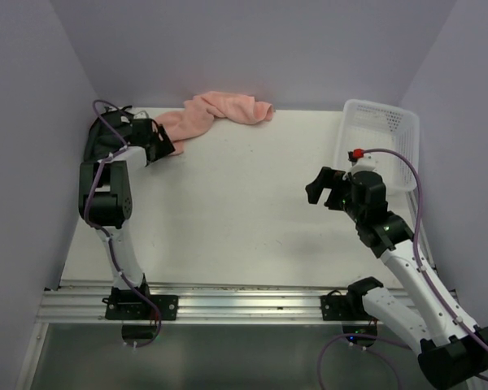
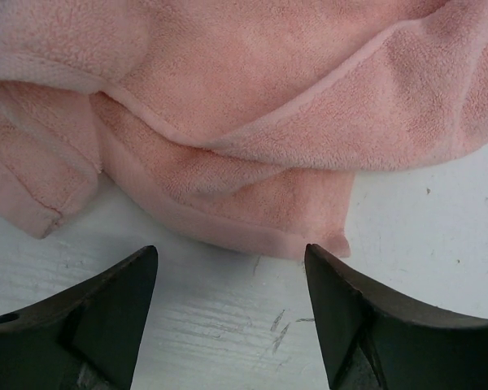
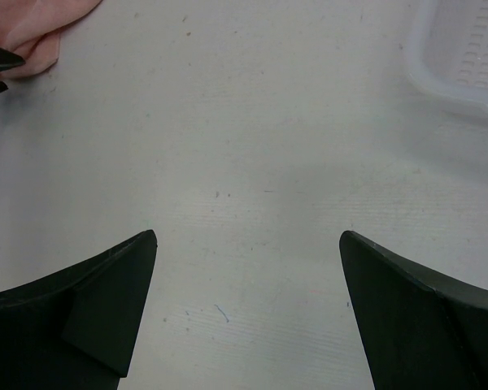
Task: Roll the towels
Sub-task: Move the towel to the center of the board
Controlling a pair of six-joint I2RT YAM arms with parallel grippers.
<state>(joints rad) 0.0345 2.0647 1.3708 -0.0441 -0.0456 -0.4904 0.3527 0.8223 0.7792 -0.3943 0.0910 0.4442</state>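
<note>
The pink towel (image 1: 220, 114) is lying all bunched up at the far edge of the white table (image 1: 244, 211), near the back wall and toward the left. The left claw (image 1: 169, 145) is sitting low by the towel's left end with its fingers spread apart, and it is holding nothing. In its own camera, the towel's folded edge is lying just in front of the two dark fingertips (image 2: 138, 276). The right claw (image 1: 319, 188) is hanging over the bare table, spread wide and holding nothing. A white plastic basket (image 1: 378, 104) is sitting just beside it at the far right.
</note>
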